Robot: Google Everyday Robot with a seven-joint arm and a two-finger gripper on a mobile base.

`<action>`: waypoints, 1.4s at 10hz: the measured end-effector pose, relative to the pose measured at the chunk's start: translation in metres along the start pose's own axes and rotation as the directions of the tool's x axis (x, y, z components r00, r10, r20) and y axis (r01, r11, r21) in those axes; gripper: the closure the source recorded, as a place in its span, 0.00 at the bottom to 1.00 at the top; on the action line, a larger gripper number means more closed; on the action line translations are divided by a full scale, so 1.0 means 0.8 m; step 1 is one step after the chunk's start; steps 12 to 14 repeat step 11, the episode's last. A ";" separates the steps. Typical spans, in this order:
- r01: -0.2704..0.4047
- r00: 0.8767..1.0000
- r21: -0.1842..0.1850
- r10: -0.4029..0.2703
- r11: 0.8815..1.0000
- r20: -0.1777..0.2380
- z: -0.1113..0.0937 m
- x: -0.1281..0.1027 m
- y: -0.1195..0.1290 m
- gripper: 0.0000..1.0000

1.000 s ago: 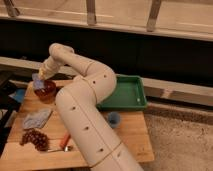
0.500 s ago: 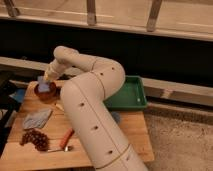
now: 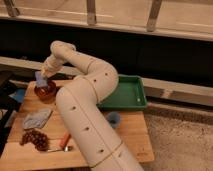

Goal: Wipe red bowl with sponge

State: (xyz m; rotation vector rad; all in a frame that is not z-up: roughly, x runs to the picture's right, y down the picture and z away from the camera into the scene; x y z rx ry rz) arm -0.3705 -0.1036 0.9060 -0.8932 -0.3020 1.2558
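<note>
The red bowl (image 3: pixel 46 91) sits on the wooden table (image 3: pixel 130 135) near its far left corner. My gripper (image 3: pixel 42 78) hangs right over the bowl's left rim, at the end of the white arm (image 3: pixel 85 95) that reaches across from the lower right. It is shut on a pale blue sponge (image 3: pixel 39 78), which is at the bowl's rim. The arm hides part of the table's middle.
A green tray (image 3: pixel 126 95) lies at the table's far right. A grey cloth (image 3: pixel 37 119), a bunch of dark grapes (image 3: pixel 35 139) and a red-handled tool (image 3: pixel 64 141) lie at the front left. A small blue cup (image 3: pixel 114 119) stands beside the arm.
The gripper with the sponge shifted slightly right over the bowl, then back left and up. The arm's elbow swung along with it.
</note>
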 end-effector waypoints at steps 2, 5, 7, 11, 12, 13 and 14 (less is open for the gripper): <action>0.020 0.999 -0.022 -0.021 1.000 -0.042 0.015 0.019 0.027 1.00; -0.011 0.997 -0.012 0.010 1.000 -0.073 0.011 0.070 0.037 1.00; -0.040 0.997 0.002 0.040 0.999 -0.062 0.000 0.078 0.025 1.00; -0.008 1.000 -0.021 0.008 1.000 -0.020 -0.016 0.020 -0.001 1.00; -0.008 1.000 -0.021 0.008 1.000 -0.020 -0.016 0.020 -0.001 1.00; -0.008 1.000 -0.021 0.008 1.000 -0.020 -0.016 0.020 -0.001 1.00; -0.008 1.000 -0.021 0.008 1.000 -0.020 -0.016 0.020 -0.001 1.00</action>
